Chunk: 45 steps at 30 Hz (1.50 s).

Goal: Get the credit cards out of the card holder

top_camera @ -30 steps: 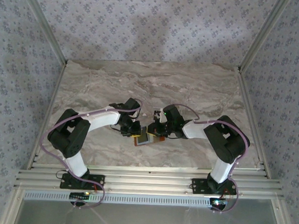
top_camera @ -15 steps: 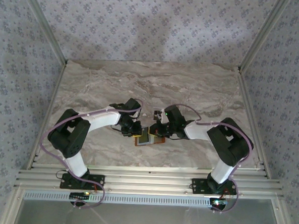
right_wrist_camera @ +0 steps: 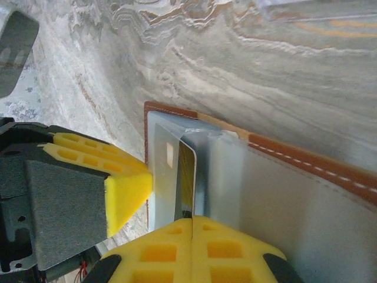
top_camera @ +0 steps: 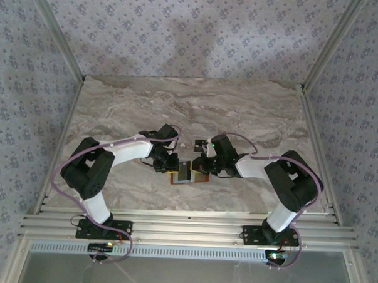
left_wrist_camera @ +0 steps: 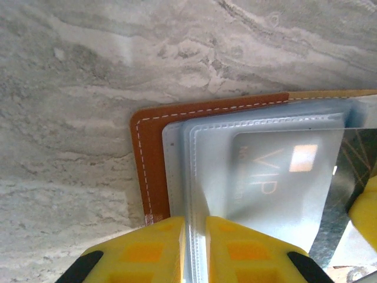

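While our left claw (left_wrist_camera: 194,236) pinches the card holder (left_wrist_camera: 150,159), our right claw (right_wrist_camera: 192,233) nips a credit card (right_wrist_camera: 174,177). Likely stiff, slick; hold its edge.

Right gripper (top_camera: 199,169) closes and draws to the right
Its jaws have pinched fully shut on the dark credit card (right_wrist_camera: 174,177), and the right arm (top_camera: 290,183) has swung slightly further right.
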Each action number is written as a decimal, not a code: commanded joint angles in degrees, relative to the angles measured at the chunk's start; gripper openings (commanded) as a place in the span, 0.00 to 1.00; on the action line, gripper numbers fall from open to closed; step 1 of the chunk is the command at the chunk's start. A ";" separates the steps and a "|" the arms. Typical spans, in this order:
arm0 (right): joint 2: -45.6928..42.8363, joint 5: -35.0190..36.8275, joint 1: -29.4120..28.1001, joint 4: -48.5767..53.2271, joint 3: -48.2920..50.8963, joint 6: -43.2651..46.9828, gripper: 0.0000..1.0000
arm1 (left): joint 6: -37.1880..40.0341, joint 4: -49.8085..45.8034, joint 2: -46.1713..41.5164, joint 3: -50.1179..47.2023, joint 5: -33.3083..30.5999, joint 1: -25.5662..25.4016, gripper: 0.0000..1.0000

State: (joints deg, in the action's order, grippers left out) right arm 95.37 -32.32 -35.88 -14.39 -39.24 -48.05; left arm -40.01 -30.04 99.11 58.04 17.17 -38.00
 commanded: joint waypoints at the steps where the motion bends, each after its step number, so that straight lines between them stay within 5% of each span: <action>1: -1.51 1.46 0.38 0.44 0.49 -0.08 0.00 | 1.09 -3.37 2.03 0.14 -1.75 0.09 0.18; 16: 2.21 -4.95 -1.45 -1.04 -2.28 0.92 0.15 | 1.25 -2.56 3.28 0.27 -0.83 0.01 0.16; 32: 3.04 -3.46 -2.80 3.82 -4.53 1.98 0.14 | 1.16 -2.26 2.91 -0.12 -0.76 -0.02 0.16; 45: -4.67 3.74 -0.80 14.28 -2.71 5.46 0.01 | 1.25 -1.95 1.71 -0.75 -0.91 -0.02 0.17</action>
State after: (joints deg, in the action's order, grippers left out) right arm 93.76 -31.00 -37.36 -5.82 -42.26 -45.32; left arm -39.46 -30.02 99.88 58.67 18.02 -38.00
